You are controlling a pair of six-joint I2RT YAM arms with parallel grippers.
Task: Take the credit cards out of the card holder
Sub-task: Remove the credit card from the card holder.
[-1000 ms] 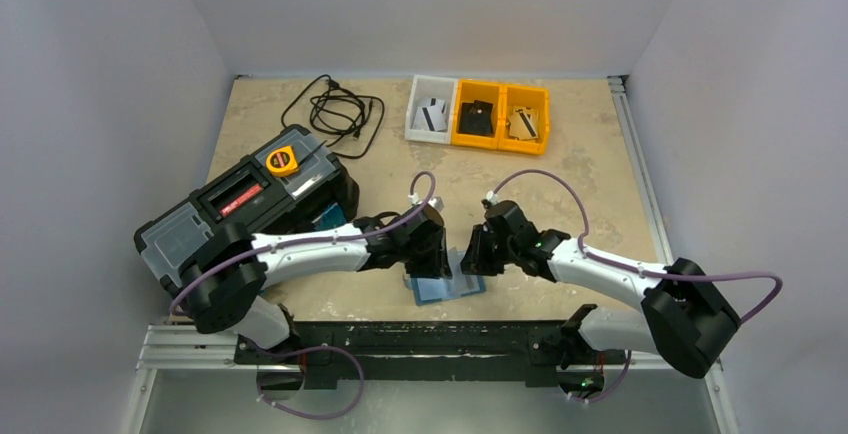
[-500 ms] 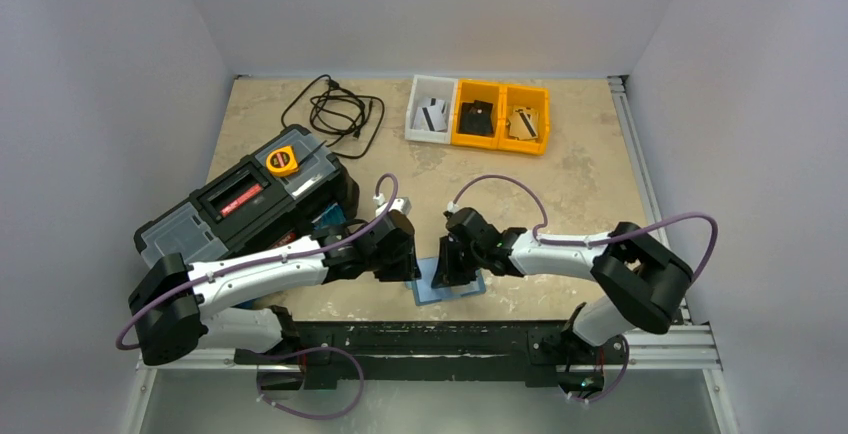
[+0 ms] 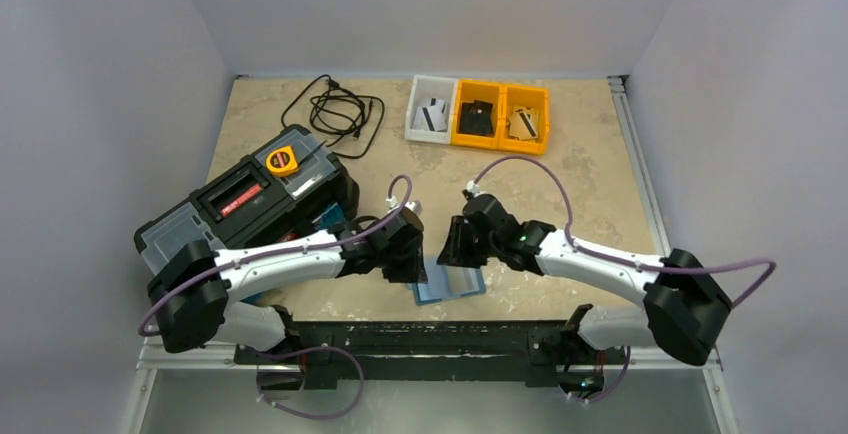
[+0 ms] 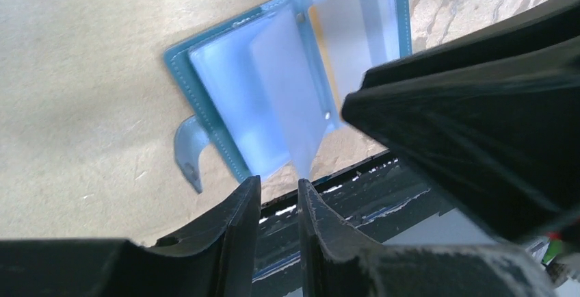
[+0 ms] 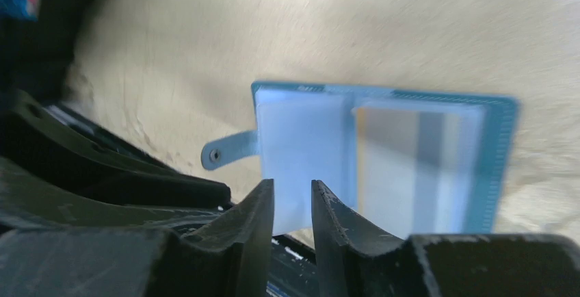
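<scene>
The card holder (image 3: 450, 285) lies open near the table's front edge, teal rim and light blue inside. It fills part of the left wrist view (image 4: 273, 98) and the right wrist view (image 5: 383, 153). A card with a tan edge (image 5: 410, 163) shows through its clear pocket. My left gripper (image 3: 412, 260) hovers at the holder's left side, jaws a narrow gap apart and empty (image 4: 277, 191). My right gripper (image 3: 456, 251) hovers over the holder's far edge, jaws a narrow gap apart and empty (image 5: 293, 191). Other cards lie in the bins at the back: pale (image 3: 432, 114), black (image 3: 478, 117), tan (image 3: 521, 122).
A large black toolbox (image 3: 250, 209) with a yellow tape measure (image 3: 282, 161) on it stands at the left, close to my left arm. A coiled black cable (image 3: 336, 112) lies at the back left. The black front rail (image 3: 420, 339) runs just below the holder.
Both grippers came left to the holder, then eased back a little right. My right gripper also rose slightly off the holder. The holder has stayed in place.
</scene>
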